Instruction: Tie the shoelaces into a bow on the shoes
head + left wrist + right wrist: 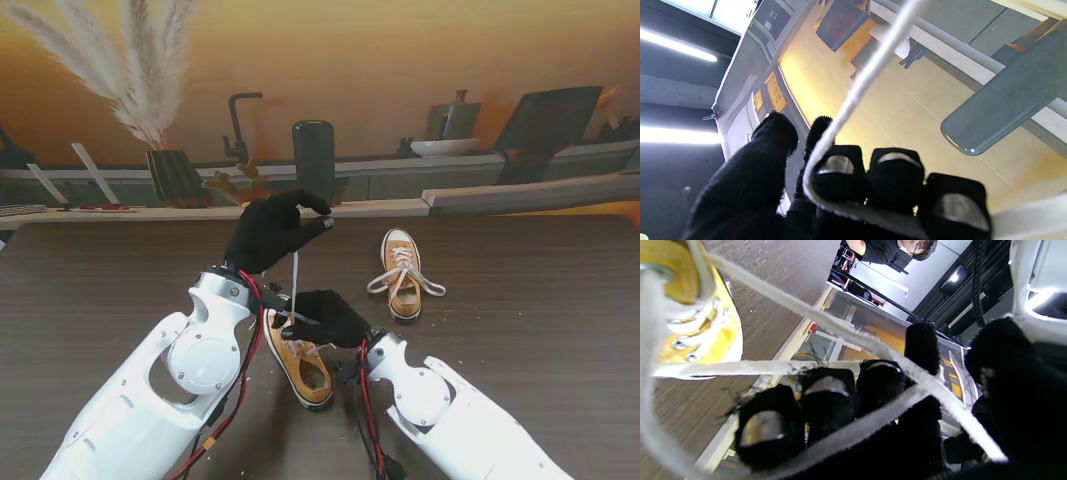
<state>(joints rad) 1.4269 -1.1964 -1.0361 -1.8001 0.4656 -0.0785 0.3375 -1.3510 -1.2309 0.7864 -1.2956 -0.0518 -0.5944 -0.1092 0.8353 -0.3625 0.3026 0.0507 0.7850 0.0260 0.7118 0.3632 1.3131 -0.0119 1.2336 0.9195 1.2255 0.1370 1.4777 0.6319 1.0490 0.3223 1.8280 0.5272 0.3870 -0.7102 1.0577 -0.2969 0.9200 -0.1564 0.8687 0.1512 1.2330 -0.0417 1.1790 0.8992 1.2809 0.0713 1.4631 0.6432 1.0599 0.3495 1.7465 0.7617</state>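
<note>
A yellow sneaker (302, 367) lies near me at the table's middle, partly hidden by both hands. My left hand (268, 232) in a black glove is raised above it, shut on a white lace (294, 275) that runs taut down to the shoe. In the left wrist view that lace (853, 93) passes over the curled fingers (836, 173). My right hand (328, 318) sits over the shoe's top, its fingers (826, 400) curled around lace strands (846, 340) beside the yellow sneaker (700, 336). A second yellow sneaker (402, 273) with a tied bow lies farther off to the right.
The dark wooden table (540, 300) stretches to both sides. Beyond its far edge runs a ledge with a vase of pampas grass (172, 172), a dark cylinder (314, 158) and a kitchen backdrop.
</note>
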